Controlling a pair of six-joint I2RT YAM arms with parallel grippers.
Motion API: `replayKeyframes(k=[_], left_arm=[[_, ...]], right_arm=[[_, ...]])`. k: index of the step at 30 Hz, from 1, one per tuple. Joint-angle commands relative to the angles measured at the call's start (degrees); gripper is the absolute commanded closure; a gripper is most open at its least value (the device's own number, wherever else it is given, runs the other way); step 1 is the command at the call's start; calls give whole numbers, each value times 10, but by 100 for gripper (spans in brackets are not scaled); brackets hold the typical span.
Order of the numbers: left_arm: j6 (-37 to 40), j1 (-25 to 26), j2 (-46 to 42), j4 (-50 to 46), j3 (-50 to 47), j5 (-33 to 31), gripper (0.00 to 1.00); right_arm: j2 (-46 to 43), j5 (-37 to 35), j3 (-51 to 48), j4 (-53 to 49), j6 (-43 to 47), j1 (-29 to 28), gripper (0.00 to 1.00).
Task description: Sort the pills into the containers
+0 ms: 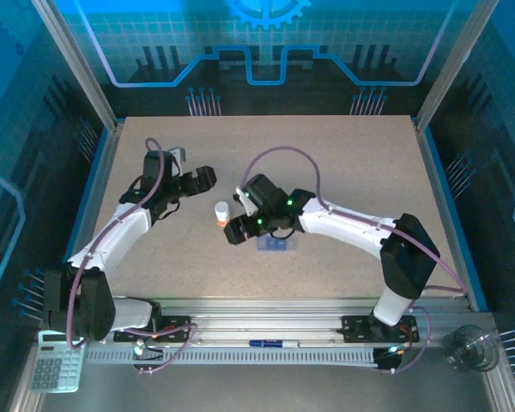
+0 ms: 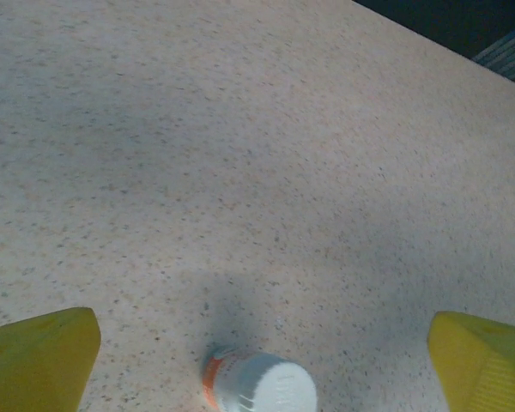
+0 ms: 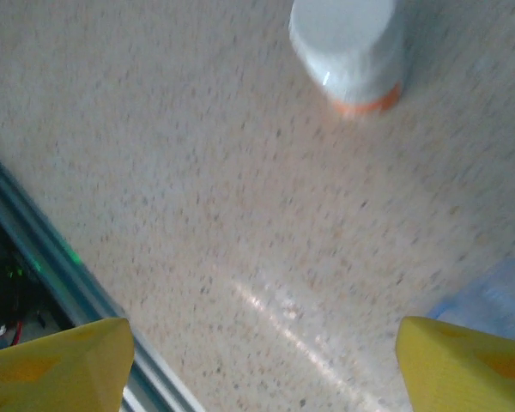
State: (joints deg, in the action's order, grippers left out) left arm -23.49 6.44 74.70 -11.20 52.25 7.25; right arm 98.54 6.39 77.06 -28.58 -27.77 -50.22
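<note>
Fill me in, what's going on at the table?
Two arms are at a pill-sorting job, nothing gripped yet. The left gripper and right gripper are both open and hold nothing. A white-capped bottle stands upright between them, untouched. The blue pill box lies on the table by the right arm's wrist.
</note>
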Motion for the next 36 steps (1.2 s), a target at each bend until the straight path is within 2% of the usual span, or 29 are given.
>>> replayKeyframes(k=[1, 8, 17, 24, 36], left_arm=[[-59, -33, -22, 11, -16, 15, 1], [-121, -79, -25, 3, -41, 12, 1], [-132, -94, -26, 7, -52, 21, 1], [-130, -96, -22, 4, -54, 22, 1], [-128, -97, -21, 2, -53, 27, 1]], right_arm=[[51, -30, 70, -53, 38, 16, 18], [164, -51, 222, -122, 78, 17, 17], [254, -71, 328, -166, 105, 8, 14], [305, -94, 388, -195, 120, 0, 17], [352, -100, 425, -194, 117, -1, 25]])
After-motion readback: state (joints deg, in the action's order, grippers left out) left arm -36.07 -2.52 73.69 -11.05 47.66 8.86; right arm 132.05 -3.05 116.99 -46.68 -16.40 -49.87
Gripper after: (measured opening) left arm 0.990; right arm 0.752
